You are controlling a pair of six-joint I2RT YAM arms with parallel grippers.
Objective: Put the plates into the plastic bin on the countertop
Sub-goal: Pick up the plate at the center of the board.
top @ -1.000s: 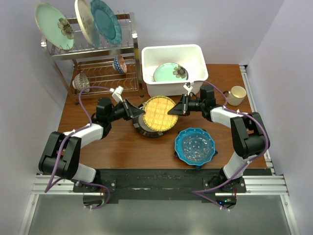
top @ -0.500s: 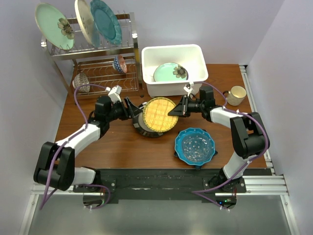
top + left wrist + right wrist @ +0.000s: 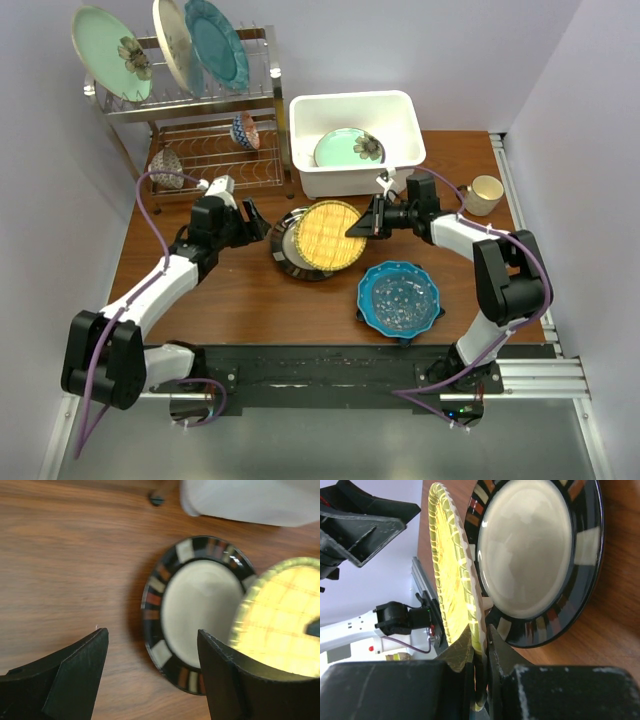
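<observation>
Transfer step: right pincer (image 3: 360, 227) grasps yellow plate (image 3: 326, 234) by its rim; left pincer (image 3: 250, 222) released, empty. Next: lift it over plastic bin (image 3: 345, 183) at tabletop's (image 3: 250, 300) far edge.

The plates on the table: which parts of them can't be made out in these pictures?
- Dark-rimmed plate: right part, top view, covered by the yellow plate.
- Yellow plate, left wrist view: blurred, cut off by the right edge.
- Under the blue scalloped plate, a dark plate: only tips show, top view.
- Yellow plate's gripped rim, right wrist view: hidden inside the right gripper.
</observation>
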